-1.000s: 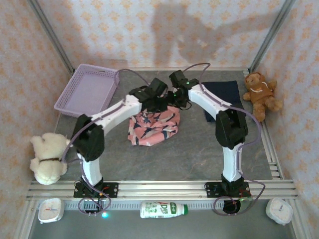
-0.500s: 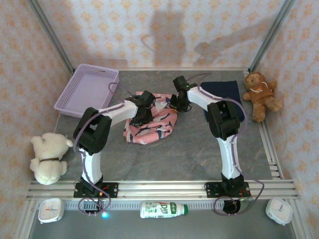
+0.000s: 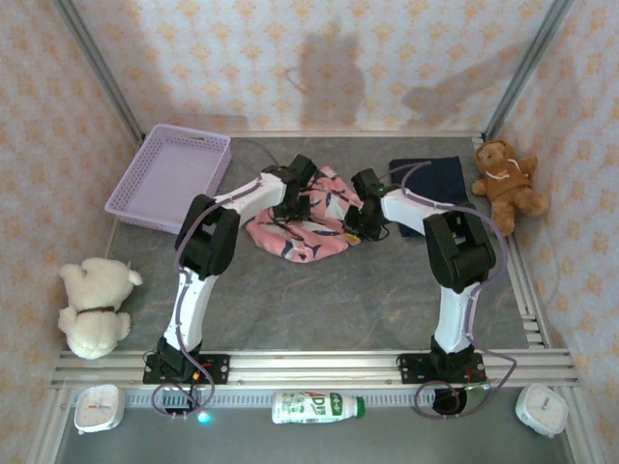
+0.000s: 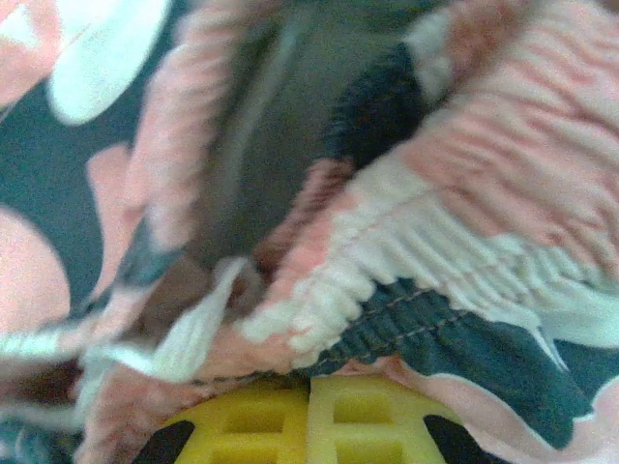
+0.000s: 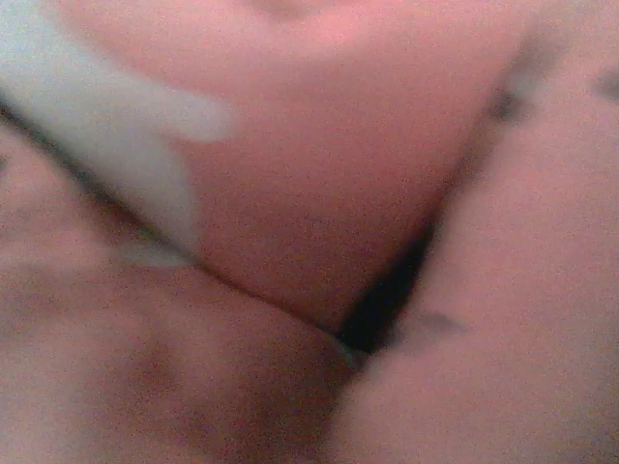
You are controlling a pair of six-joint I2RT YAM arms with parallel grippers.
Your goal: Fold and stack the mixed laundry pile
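Salmon-pink shark-print cloth (image 3: 308,227) lies bunched toward the back of the table (image 3: 387,290). The left gripper (image 3: 293,198) is clamped on its ribbed hem, while the right gripper (image 3: 356,220) is buried in its right edge, so I cannot tell how its jaws stand. The navy cloth (image 3: 440,184) lies flat just beside it, and the green label on the bottle (image 3: 314,406) is too small to read.

Shark-print garment (image 4: 464,193): soft matt cloth, ribbed gathers noted along one band. Navy garment (image 3: 443,182): plain matt cloth. Bench (image 3: 368,290): mottled grey, matt. Basket (image 3: 169,174): lavender plastic lattice.
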